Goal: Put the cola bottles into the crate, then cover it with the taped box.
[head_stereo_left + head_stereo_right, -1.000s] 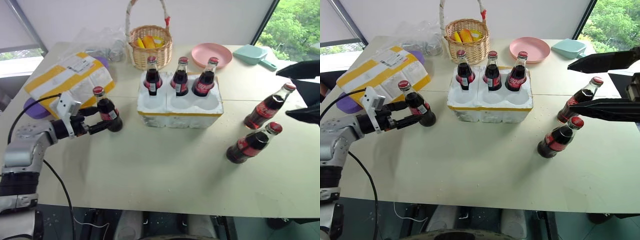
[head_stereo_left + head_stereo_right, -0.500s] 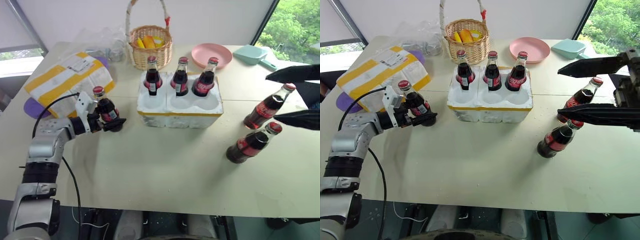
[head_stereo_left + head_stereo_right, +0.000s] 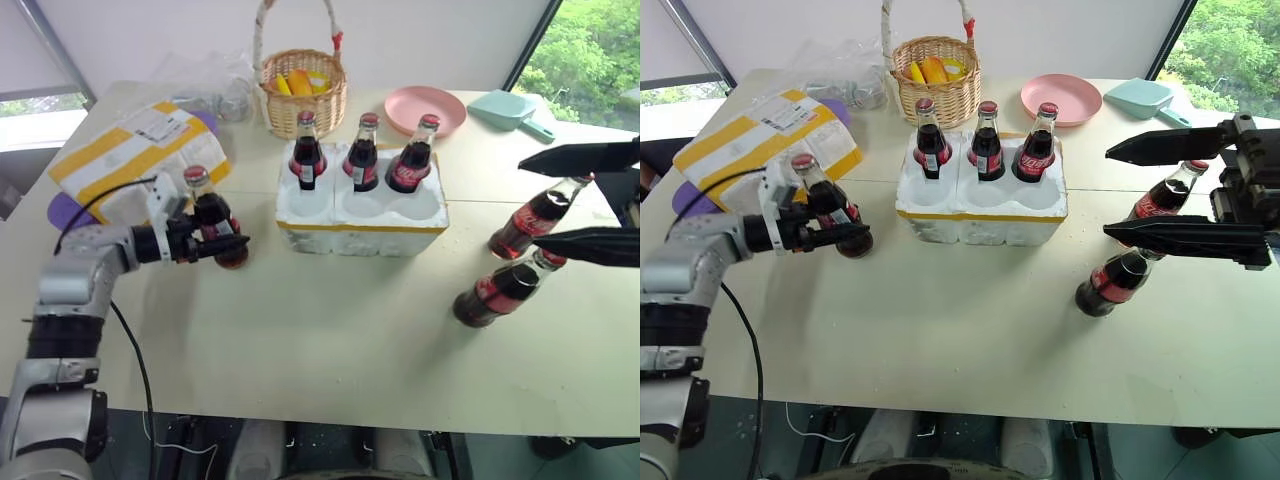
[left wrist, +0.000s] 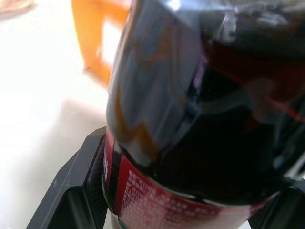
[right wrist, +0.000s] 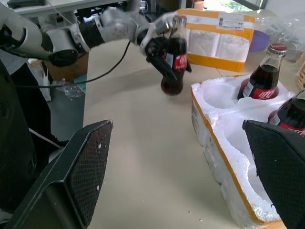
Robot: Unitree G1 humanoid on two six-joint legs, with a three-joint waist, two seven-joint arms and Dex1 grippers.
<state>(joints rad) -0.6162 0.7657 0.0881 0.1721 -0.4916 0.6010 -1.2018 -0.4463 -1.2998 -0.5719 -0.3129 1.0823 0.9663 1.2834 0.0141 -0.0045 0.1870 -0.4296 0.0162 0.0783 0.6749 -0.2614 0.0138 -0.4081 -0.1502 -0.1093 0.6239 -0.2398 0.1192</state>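
A big pale worktop [image 3: 330, 350] stands by a window with green trees outside. On it sits the white crate [image 3: 362, 212] with three cola bottles [image 3: 362, 154] in its back row. The taped box [image 3: 135, 160] lies at the left, and a wicker basket [image 3: 303, 95] and a pink plate [image 3: 424, 108] sit behind the crate. The left fingers [image 3: 222, 243] squeeze the fourth bottle [image 3: 212, 218], lifted a little, near the crate's left side. The right fingers [image 3: 1120, 190] are spread wide and hold nothing, over two more bottles [image 3: 1114, 281] at the right.
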